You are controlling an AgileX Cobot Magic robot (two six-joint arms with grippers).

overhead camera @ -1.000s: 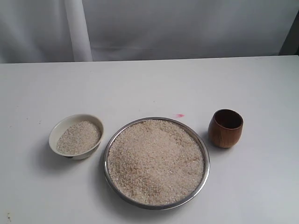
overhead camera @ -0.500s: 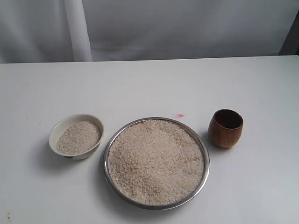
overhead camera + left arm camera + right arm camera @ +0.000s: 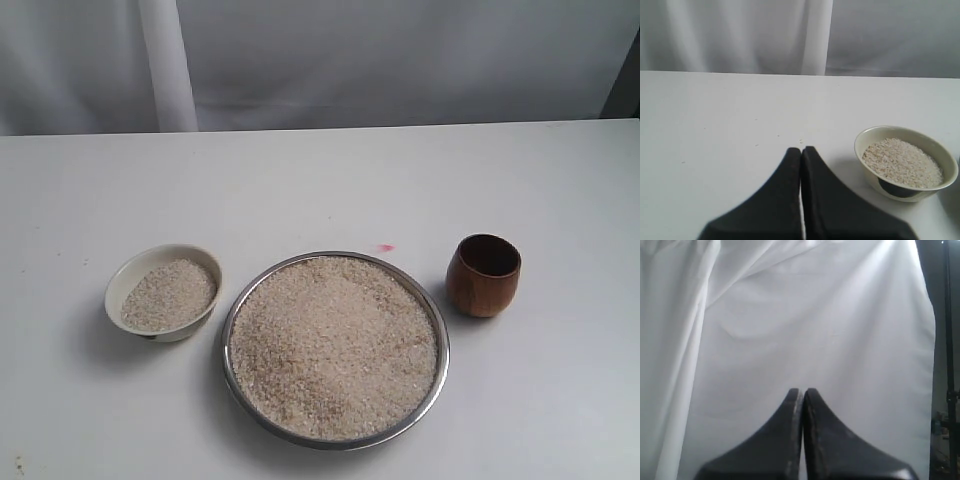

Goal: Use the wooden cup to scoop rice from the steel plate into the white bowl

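Note:
The steel plate [image 3: 432, 318] sits front and centre on the table, heaped with rice [image 3: 333, 345]. To its left stands the white bowl [image 3: 128, 276], partly filled with rice [image 3: 168, 294]. The wooden cup [image 3: 484, 275] stands upright and empty just right of the plate. Neither arm shows in the exterior view. My left gripper [image 3: 801, 149] is shut with nothing in it, well above the table, with the white bowl [image 3: 867, 137] ahead and to its right. My right gripper [image 3: 802, 390] is shut and empty, facing the white curtain; none of the task's things show in its view.
A small pink mark [image 3: 385, 247] lies on the white table [image 3: 320, 180] behind the plate. A white curtain [image 3: 400, 60] hangs behind the table's far edge. A few loose grains [image 3: 801, 141] lie ahead of the left fingertips.

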